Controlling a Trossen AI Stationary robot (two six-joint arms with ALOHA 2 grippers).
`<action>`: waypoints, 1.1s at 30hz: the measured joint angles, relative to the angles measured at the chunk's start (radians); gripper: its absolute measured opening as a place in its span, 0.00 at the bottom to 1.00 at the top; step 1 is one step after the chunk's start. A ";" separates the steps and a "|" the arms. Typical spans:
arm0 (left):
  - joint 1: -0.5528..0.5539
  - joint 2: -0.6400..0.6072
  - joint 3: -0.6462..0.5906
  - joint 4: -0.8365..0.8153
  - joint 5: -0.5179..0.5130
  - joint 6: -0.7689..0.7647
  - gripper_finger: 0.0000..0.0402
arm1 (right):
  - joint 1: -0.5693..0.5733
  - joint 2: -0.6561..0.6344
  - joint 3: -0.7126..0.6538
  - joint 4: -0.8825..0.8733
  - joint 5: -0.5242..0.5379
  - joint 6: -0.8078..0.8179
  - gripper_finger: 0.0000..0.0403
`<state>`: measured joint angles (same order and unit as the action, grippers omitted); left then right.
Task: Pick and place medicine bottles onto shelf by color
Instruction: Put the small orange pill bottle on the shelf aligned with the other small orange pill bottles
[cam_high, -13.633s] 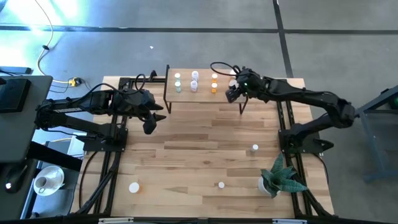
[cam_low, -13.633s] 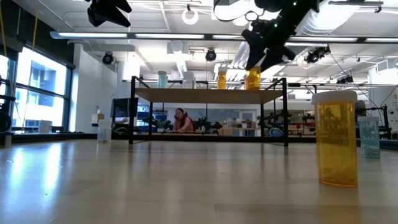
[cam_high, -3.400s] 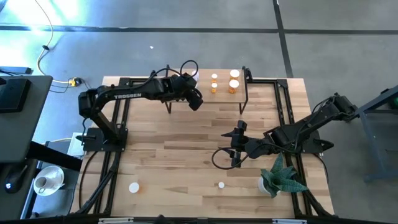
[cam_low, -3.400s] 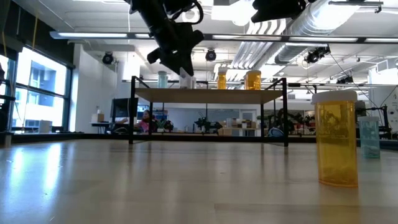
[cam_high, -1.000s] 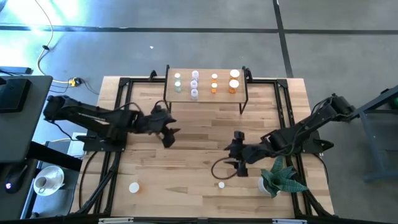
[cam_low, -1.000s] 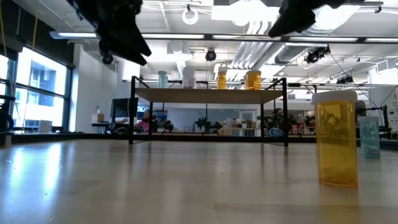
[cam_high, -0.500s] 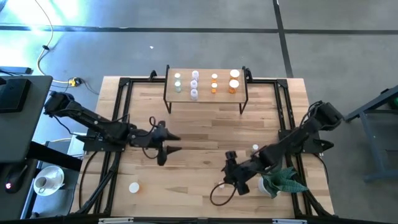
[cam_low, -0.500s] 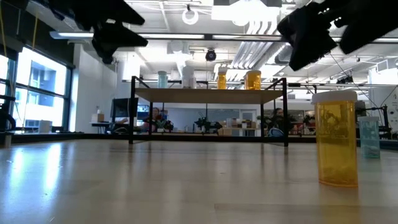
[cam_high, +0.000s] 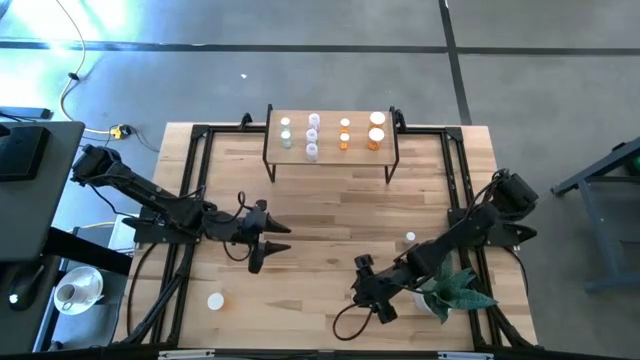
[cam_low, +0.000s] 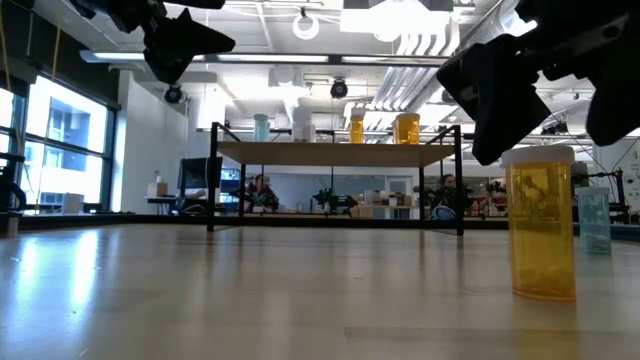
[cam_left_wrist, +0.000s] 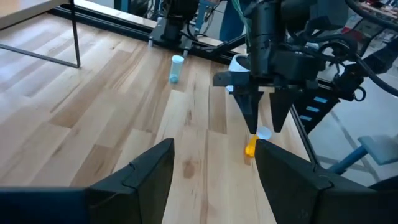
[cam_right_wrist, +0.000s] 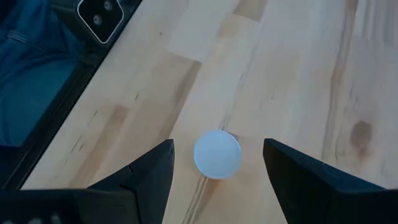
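Note:
An orange medicine bottle with a white cap stands upright on the table near its front edge. My right gripper is open and points down over it, one finger on either side of the cap, touching nothing; the left wrist view shows this too. My left gripper is open and empty above the table's left middle. The light-wood shelf stands at the far edge on thin black legs and carries several bottles, pale ones on its left and orange ones on its right.
A pale bottle stands at the right, behind the orange one. Another white-capped bottle stands near the front left. A potted plant stands right beside my right arm. A cable loops under the right wrist.
My right gripper has gone toward the table's near edge and a little left, and down, until its open fingers stand around the orange bottle's cap. My left gripper has gone toward the near edge and stayed open. A pale bottle has gone from the table onto the shelf. The other bottles have not moved.

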<state>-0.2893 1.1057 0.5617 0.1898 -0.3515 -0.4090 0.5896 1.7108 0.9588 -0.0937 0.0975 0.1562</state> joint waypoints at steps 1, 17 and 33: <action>0.000 0.000 0.000 0.000 0.000 0.000 0.53 | 0.000 0.004 0.000 0.003 -0.001 0.000 0.59; 0.000 0.000 0.000 -0.006 0.000 0.001 0.53 | 0.000 0.046 0.000 0.010 -0.001 0.000 0.50; 0.001 0.001 0.000 -0.011 -0.003 0.001 0.53 | 0.000 0.054 0.000 0.043 0.001 -0.025 0.47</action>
<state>-0.2886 1.1069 0.5621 0.1785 -0.3546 -0.4080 0.5900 1.7653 0.9585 -0.0510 0.0986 0.1315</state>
